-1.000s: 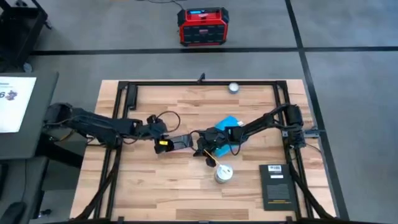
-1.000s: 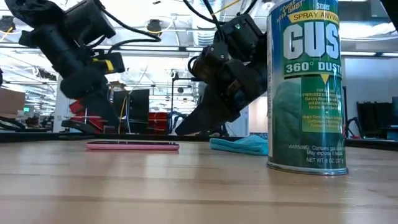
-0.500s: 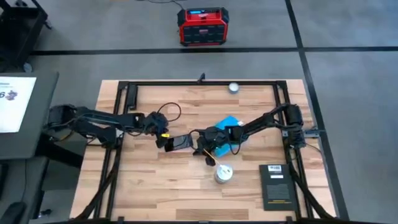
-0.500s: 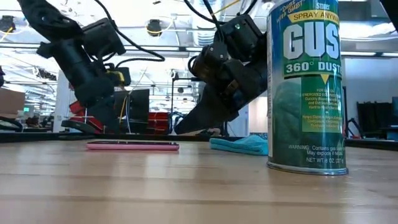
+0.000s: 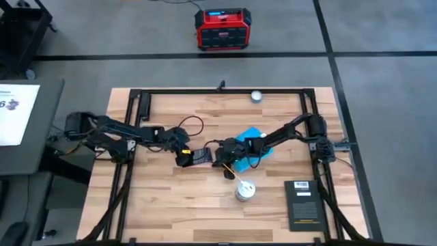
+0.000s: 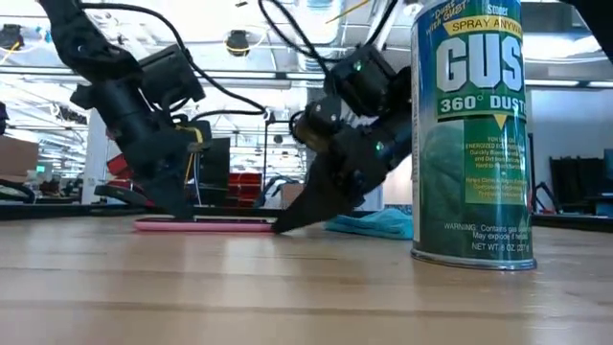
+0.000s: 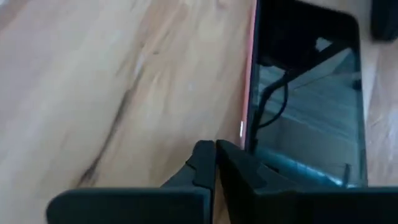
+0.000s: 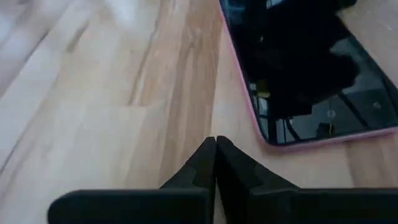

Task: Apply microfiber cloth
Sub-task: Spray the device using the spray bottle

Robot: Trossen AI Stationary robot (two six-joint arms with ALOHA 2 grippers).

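High view: left gripper (image 5: 183,158) and right gripper (image 5: 220,162) lowered at opposite ends of the phone (image 5: 200,156), apparently to push and turn it on the surface (image 5: 171,198). Fingers of both pressed together, holding nothing, as seen in each wrist view beside the dark screen and pink edge. Microfiber cloth (image 5: 251,137) lying untouched just behind the right arm, partly covered by it; low view: crumpled blue cloth between right gripper and spray can (image 6: 473,134). Booklet (image 5: 304,203) well apart, near the right corner.

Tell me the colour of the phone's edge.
Pink, around a black screen; the phone shows it best in the right wrist view.
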